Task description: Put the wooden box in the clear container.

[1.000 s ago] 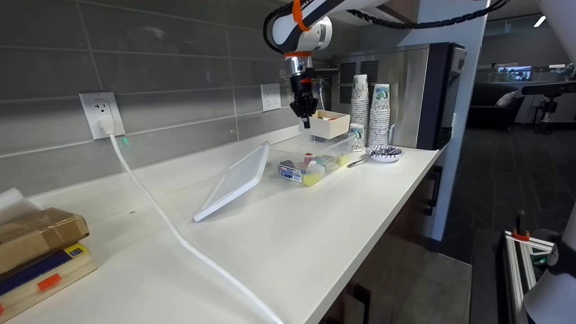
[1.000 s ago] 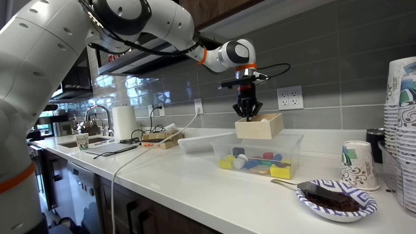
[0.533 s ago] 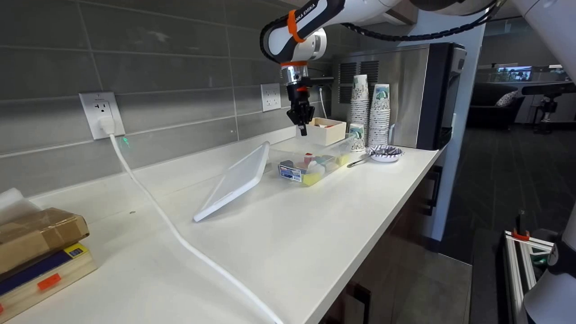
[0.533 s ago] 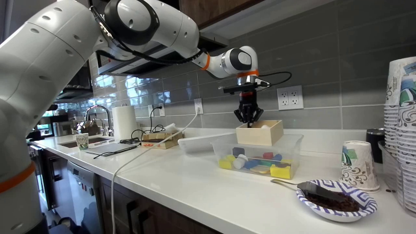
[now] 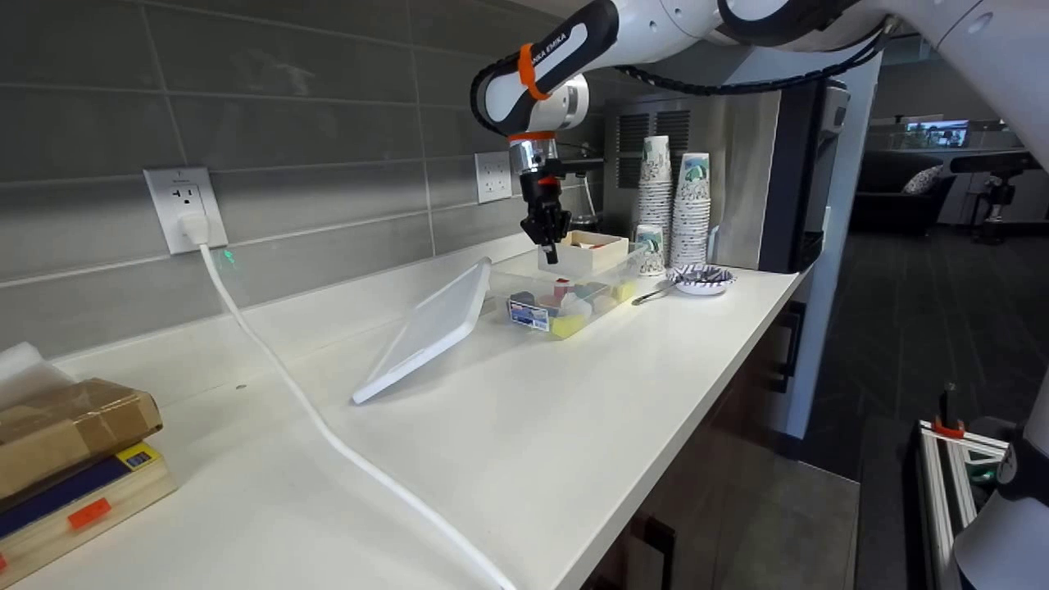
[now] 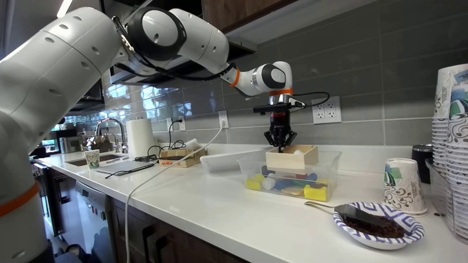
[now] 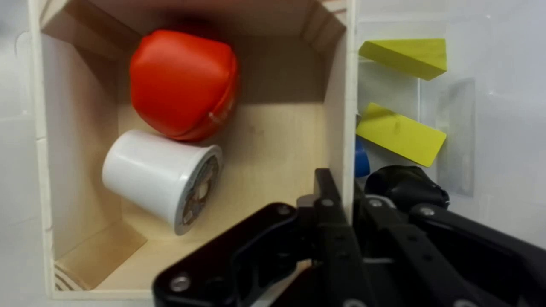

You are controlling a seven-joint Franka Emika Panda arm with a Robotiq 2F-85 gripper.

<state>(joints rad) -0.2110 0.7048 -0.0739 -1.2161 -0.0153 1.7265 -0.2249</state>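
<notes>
The wooden box (image 6: 289, 161) is a pale, open-topped box, roughly level. In the wrist view, the wooden box (image 7: 273, 140) holds a red soft ball (image 7: 183, 85) and a white pod cup (image 7: 160, 179). My gripper (image 6: 280, 149) points down and is shut on one side wall of the box, one finger inside and one outside; the jaws (image 7: 347, 187) show this in the wrist view. The clear container (image 6: 332, 175) stands on the counter. The box's lower part is below the container's rim, seen through its wall. I cannot tell whether the box touches the blocks under it.
Yellow blocks (image 6: 315, 193) and other coloured pieces lie in the container. A white lid (image 5: 426, 332) leans beside it against the wall. A patterned bowl (image 6: 380, 233) with a knife, an upturned cup stack (image 6: 404, 186) and tall cup stacks (image 5: 691, 213) stand near.
My gripper has moved down with the box in its grip. The box has gone from above the container's rim to partly inside it.
</notes>
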